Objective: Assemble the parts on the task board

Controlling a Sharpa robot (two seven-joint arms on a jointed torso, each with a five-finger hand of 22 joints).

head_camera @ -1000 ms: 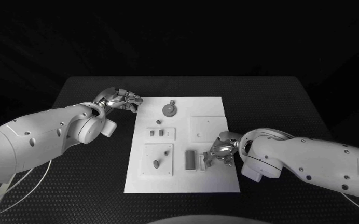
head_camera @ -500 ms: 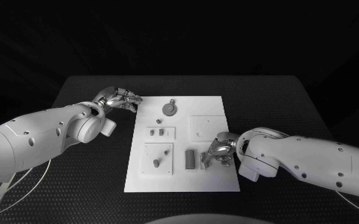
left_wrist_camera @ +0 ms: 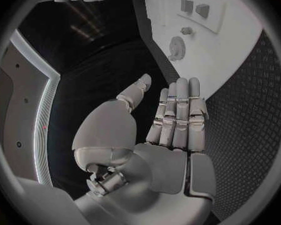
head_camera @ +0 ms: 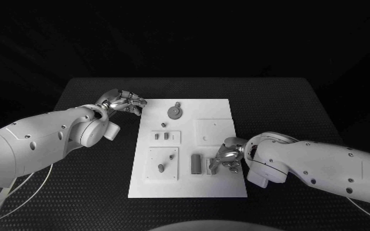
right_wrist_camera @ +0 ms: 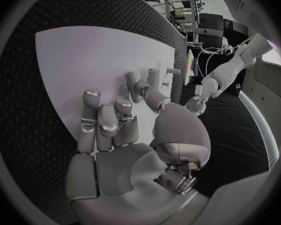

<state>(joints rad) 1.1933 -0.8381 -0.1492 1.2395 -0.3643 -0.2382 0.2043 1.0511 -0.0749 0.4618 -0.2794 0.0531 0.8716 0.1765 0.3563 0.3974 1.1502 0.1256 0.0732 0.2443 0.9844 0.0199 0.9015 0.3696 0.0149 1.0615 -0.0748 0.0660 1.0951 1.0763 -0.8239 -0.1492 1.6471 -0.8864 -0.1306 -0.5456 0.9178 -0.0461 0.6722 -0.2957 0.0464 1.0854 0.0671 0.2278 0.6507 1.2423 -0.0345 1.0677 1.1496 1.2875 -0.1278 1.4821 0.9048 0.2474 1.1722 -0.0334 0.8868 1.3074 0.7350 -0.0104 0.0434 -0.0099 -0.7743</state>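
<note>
The white task board (head_camera: 223,183) lies mid-table. On it are a round grey part (head_camera: 176,113), small pegs (head_camera: 161,135) on a raised plate, another peg (head_camera: 161,168), and a dark bar (head_camera: 195,163) beside a pale bar (head_camera: 208,166). My right hand (head_camera: 228,157) hovers low over the board's near right, right next to the pale bar. In the right wrist view that hand (right_wrist_camera: 125,135) has its fingers half bent, a small grey piece held between forefinger and thumb, and its thumb reaches toward upright grey parts (right_wrist_camera: 133,78). My left hand (head_camera: 123,102) sits off the board's far left corner, its fingers (left_wrist_camera: 178,110) straight and empty.
A square raised plate (head_camera: 214,132) lies on the board just beyond my right hand. Black textured table (head_camera: 293,108) surrounds the board on all sides. The left wrist view shows the board (left_wrist_camera: 234,40) and round part (left_wrist_camera: 176,47) ahead of the fingertips.
My right hand has edged slightly toward the pale bar, which looks a little shifted. The left hand has stayed in place.
</note>
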